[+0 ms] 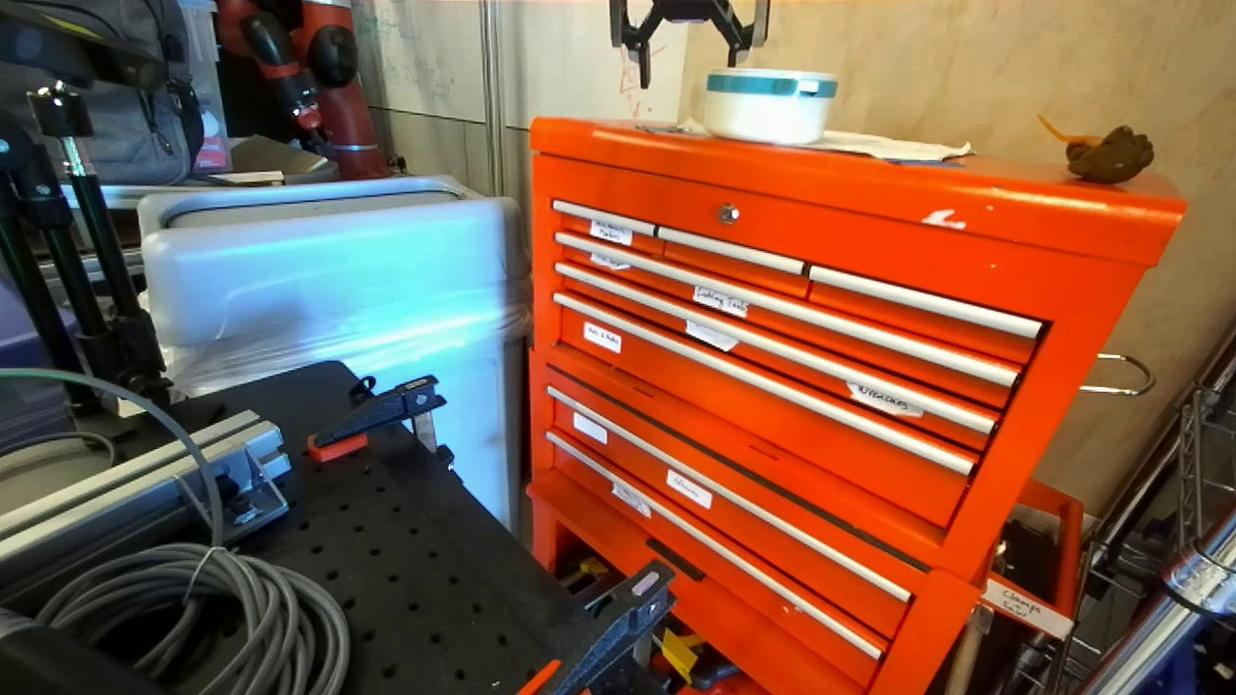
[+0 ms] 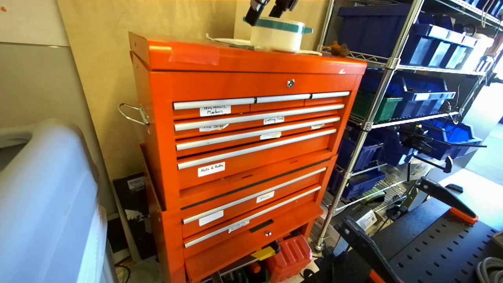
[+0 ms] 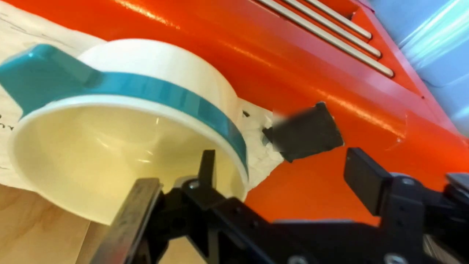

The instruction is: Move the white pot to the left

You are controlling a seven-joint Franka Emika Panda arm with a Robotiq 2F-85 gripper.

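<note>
Gaping wide, fingers (image 3: pixel 366 181) hold nothing | wrist view alone looks into white pot (image 3: pixel 124 135)

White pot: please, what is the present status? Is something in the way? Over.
Pincer open by white pot, no grip. Pot upright on paper, atop orange cabinet. Paper might drag along; brown lump sits apart.

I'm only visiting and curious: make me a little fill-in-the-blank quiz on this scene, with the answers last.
1. The squat round white pot, banded in teal, stands on the ____ of the orange metal drawer cabinet.
2. The black two-fingered gripper is not shut but ____.
3. In an exterior view, a white paper label on the cabinet reads "Nuts & ____".
4. A coiled grey cable lies on a perforated tabletop coloured ____.
Missing words: top; open; Bolts; black.
</note>
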